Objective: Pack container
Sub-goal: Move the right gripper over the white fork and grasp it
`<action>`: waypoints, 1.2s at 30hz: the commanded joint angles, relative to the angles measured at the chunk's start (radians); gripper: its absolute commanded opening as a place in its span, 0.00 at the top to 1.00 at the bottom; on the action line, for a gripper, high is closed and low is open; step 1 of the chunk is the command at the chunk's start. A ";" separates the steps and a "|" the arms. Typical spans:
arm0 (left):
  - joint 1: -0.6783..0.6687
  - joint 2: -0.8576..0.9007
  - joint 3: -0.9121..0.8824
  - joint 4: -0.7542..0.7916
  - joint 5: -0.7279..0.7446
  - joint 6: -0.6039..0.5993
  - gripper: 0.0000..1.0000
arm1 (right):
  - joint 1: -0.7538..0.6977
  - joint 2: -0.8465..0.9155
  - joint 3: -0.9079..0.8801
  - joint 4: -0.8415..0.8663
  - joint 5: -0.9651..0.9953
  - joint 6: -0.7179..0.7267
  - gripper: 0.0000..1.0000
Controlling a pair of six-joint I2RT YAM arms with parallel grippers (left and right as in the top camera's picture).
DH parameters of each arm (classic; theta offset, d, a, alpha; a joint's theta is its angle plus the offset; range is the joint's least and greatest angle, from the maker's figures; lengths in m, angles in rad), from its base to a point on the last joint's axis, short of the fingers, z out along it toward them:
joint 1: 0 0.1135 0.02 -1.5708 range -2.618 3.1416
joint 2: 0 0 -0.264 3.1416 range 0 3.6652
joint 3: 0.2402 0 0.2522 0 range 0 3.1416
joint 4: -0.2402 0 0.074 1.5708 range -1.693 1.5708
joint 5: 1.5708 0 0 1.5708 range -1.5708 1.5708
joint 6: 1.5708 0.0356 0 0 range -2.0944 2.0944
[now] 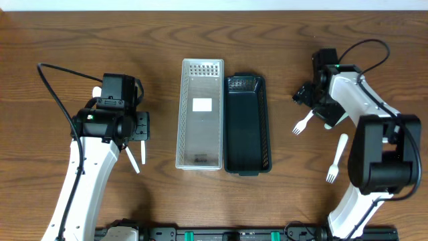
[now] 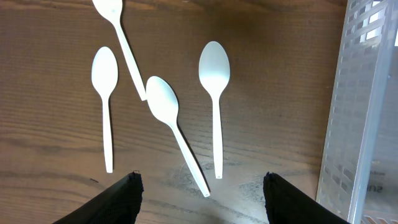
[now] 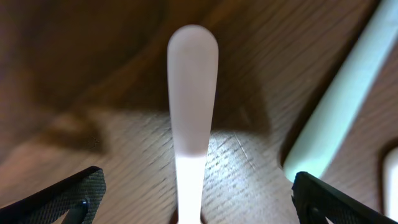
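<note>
Several white plastic spoons (image 2: 214, 93) lie on the wooden table just ahead of my left gripper (image 2: 202, 190), which is open and empty above them. In the overhead view the left gripper (image 1: 141, 127) hovers left of the clear perforated container (image 1: 200, 114), with spoon handles (image 1: 133, 159) showing below it. A black container (image 1: 247, 124) stands against the clear one's right side. My right gripper (image 3: 193, 208) is open and straddles the handle of a white fork (image 3: 193, 93). In the overhead view the right gripper (image 1: 315, 106) sits over that fork (image 1: 301, 124).
A second white fork (image 1: 336, 159) lies near the right arm's base and shows at the right of the right wrist view (image 3: 336, 118). The clear container's wall (image 2: 367, 112) is close on the right of the left gripper. Both containers look empty.
</note>
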 commanded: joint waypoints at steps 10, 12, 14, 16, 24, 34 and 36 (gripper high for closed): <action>0.002 0.006 0.013 -0.003 -0.009 0.002 0.35 | 0.003 0.059 -0.005 0.010 -0.064 -0.053 0.01; 0.002 0.006 0.013 -0.003 -0.009 0.002 0.35 | 0.007 0.070 -0.007 0.001 -0.068 -0.052 0.01; 0.002 0.006 0.013 -0.003 -0.009 0.002 0.35 | 0.010 0.077 -0.009 -0.003 -0.072 -0.052 0.01; 0.002 0.006 0.013 -0.003 -0.008 0.002 0.35 | 0.011 0.079 -0.010 -0.010 -0.073 -0.052 0.01; 0.002 0.006 0.013 -0.003 -0.009 0.002 0.35 | 0.011 0.079 -0.010 -0.022 -0.075 -0.052 0.13; 0.002 0.007 0.013 -0.004 -0.008 0.002 0.35 | 0.011 0.079 -0.010 -0.025 -0.075 -0.052 0.45; 0.002 0.006 0.013 -0.004 -0.009 0.002 0.35 | 0.011 0.079 -0.010 -0.025 -0.075 -0.052 0.50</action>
